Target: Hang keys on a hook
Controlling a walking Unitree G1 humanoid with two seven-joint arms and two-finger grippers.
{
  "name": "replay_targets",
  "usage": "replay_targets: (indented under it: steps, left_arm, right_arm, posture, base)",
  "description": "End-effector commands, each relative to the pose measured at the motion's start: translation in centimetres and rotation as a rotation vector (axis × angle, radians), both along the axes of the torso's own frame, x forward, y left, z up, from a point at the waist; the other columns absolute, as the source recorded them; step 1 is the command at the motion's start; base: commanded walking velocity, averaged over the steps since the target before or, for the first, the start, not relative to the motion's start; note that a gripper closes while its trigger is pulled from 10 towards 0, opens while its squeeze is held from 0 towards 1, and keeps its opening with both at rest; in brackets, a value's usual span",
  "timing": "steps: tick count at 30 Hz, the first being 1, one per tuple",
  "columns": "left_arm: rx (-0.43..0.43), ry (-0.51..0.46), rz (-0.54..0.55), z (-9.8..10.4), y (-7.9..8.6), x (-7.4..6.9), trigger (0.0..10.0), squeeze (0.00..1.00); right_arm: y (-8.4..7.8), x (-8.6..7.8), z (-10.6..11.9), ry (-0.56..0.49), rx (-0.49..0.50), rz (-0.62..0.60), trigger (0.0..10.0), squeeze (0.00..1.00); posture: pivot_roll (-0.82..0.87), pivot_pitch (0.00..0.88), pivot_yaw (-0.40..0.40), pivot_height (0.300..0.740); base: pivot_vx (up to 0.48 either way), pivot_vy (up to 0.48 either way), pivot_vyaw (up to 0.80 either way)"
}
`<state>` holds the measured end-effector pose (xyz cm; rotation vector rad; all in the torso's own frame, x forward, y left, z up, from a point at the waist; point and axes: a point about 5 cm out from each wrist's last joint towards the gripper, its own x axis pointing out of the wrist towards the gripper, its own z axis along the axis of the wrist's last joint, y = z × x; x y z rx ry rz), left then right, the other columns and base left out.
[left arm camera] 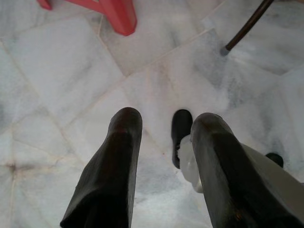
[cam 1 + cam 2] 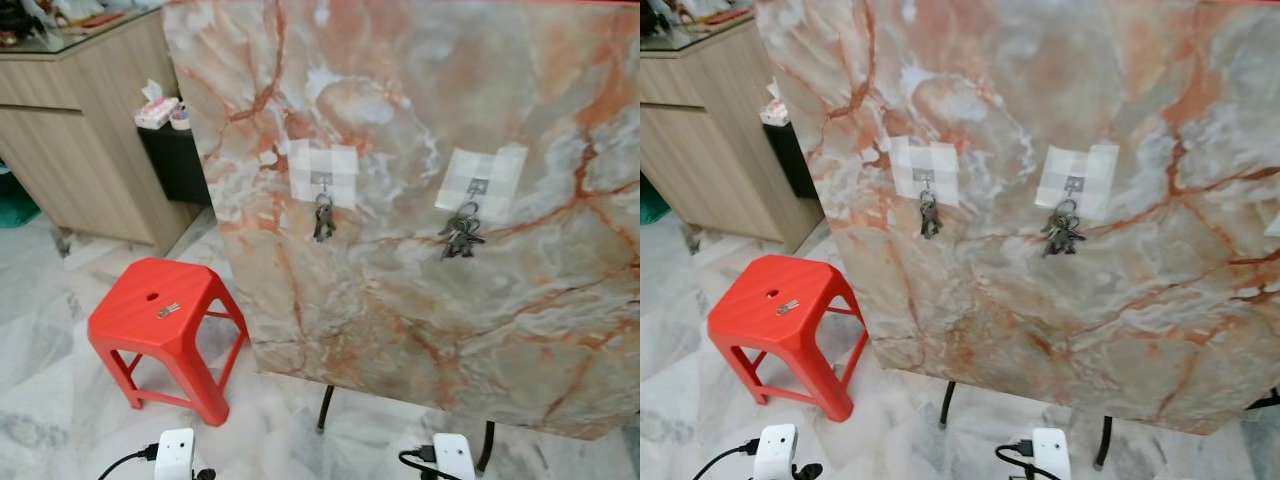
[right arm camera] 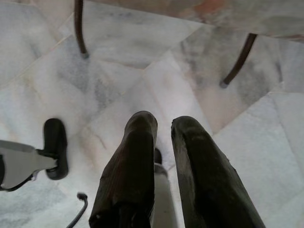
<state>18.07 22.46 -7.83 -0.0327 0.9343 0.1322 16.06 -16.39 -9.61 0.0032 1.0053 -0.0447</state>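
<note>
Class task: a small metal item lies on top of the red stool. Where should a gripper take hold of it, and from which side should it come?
The small metal item lies flat on the red stool, beside the seat's hole. Probably best to come from straight above and pinch across its narrow width. It is too small to tell exactly what it is.

left gripper (image 1: 164, 126): 2 long rounded black fingers | right gripper (image 3: 164, 126): 2 matching black fingers | white wrist boxes (image 2: 174, 452) with black cables

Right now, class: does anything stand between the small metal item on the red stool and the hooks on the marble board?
Nothing visible blocks that path. The metal item lies on the red stool, beside the marble board. However, both hooks already carry key bunches.
</note>
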Motion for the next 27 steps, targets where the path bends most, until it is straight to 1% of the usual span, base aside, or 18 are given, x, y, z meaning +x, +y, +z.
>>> replay_targets:
  steps: [1, 2, 3, 6, 9, 13, 15, 18, 23, 27]
  left_arm:
    - [0.025, 0.023, 0.0, 0.1, 1.4, -0.6, 10.0, 0.0]
    - [0.025, 0.023, 0.0, 0.1, 1.4, -0.6, 10.0, 0.0]
    - [0.028, 0.023, 0.007, 0.1, 2.0, -0.8, 10.0, 0.0]
    - [0.035, 0.026, 0.018, 0.3, 3.1, -1.2, 10.0, 0.0]
    - [0.037, 0.028, 0.02, 0.3, 3.4, -1.4, 10.0, 0.0]
    - [0.037, 0.03, 0.019, 0.3, 3.5, -1.5, 10.0, 0.0]
    - [0.03, 0.034, 0.015, 0.1, 2.8, -1.6, 10.0, 0.0]
    - [0.027, 0.035, 0.012, 0.0, 2.4, -1.5, 10.0, 0.0]
    - [0.012, 0.033, 0.002, -0.3, 0.7, -1.0, 10.0, 0.0]
    - [0.011, 0.033, 0.0, -0.3, 0.3, -0.8, 10.0, 0.0]
  right_arm:
    - [0.4, 0.1, 0.0, -0.004, 0.009, 0.002, 10.0, 0.0]
    - [0.4, 0.1, 0.0, -0.004, 0.009, 0.002, 10.0, 0.0]
    - [0.4, 0.1, 0.0, -0.003, 0.007, 0.002, 10.0, 0.0]
    - [0.4, 0.1, 0.0, -0.003, 0.007, 0.0, 10.0, 0.0]
    - [0.4, 0.1, 0.0, -0.006, 0.01, -0.004, 10.0, 0.0]
    - [0.4, 0.1, 0.0, -0.008, 0.011, -0.005, 10.0, 0.0]
    - [0.4, 0.1, 0.0, -0.008, 0.011, -0.008, 10.0, 0.0]
    - [0.4, 0.1, 0.0, -0.008, 0.011, -0.01, 10.0, 0.0]
    - [0.4, 0.2, 0.0, -0.007, 0.011, -0.014, 10.0, 0.0]
    - [0.4, 0.2, 0.1, -0.007, 0.011, -0.015, 10.0, 0.0]
  posture:
    - [0.02, 0.0, 0.016, 0.74]
    - [0.02, 0.0, 0.016, 0.74]
    - [0.02, 0.0, 0.016, 0.74]
    - [0.02, 0.0, 0.015, 0.74]
    - [0.02, 0.0, 0.015, 0.74]
    - [0.02, 0.0, 0.015, 0.74]
    - [0.02, 0.0, 0.015, 0.74]
    - [0.02, 0.0, 0.015, 0.74]
    - [0.02, 0.0, 0.016, 0.74]
    - [0.02, 0.0, 0.016, 0.74]
  base:
    - [0.0, 0.0, 0.0]
    - [0.0, 0.0, 0.0]
    - [0.0, 0.0, 0.0]
    - [0.0, -0.09, 0.0]
    - [0.0, -0.09, 0.0]
    - [0.0, 0.0, 0.0]
    - [0.0, 0.0, 0.0]
    - [0.0, 0.0, 0.0]
    - [0.0, -0.054, 0.0]
    - [0.0, 0.203, 0.0]
